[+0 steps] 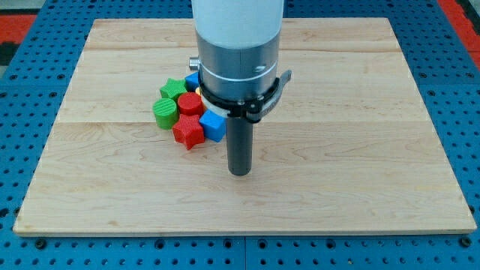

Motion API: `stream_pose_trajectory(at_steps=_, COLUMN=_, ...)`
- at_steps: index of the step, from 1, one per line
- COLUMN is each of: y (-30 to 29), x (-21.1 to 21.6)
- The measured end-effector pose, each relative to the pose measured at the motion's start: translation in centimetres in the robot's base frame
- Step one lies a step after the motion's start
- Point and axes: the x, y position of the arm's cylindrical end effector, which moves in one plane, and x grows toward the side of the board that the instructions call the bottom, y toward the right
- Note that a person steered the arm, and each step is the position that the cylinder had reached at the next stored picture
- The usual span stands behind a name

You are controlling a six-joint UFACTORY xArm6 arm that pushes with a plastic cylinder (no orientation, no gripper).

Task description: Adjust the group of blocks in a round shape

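Wooden desk (360, 90) carries the clustered blocks, green cylinder (164, 111), green star (173, 89), red cylinder (190, 103), red star (188, 131), blue cubes (213, 125), left of my tip (239, 173); no pincer shows.

Bright even light, soft faint shadows, sharp focus.

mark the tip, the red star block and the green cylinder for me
my tip (239, 172): camera view, very bottom end of the dark rod.
red star block (188, 131): camera view, middle of its top face.
green cylinder (164, 109): camera view, middle of its round ribbed top.
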Motion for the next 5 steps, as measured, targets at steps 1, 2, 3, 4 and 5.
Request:
stream_pose_trajectory(at_steps=1, y=-2.1, x=-1.0)
stream_pose_trajectory(at_steps=2, y=-4.4, x=-2.4)
stream_pose_trajectory(at_steps=3, y=-5.7, x=-2.9)
stream_pose_trajectory(at_steps=4, y=-6.9, x=-3.3)
stream_pose_trajectory(at_steps=5, y=-6.9, x=-5.0)
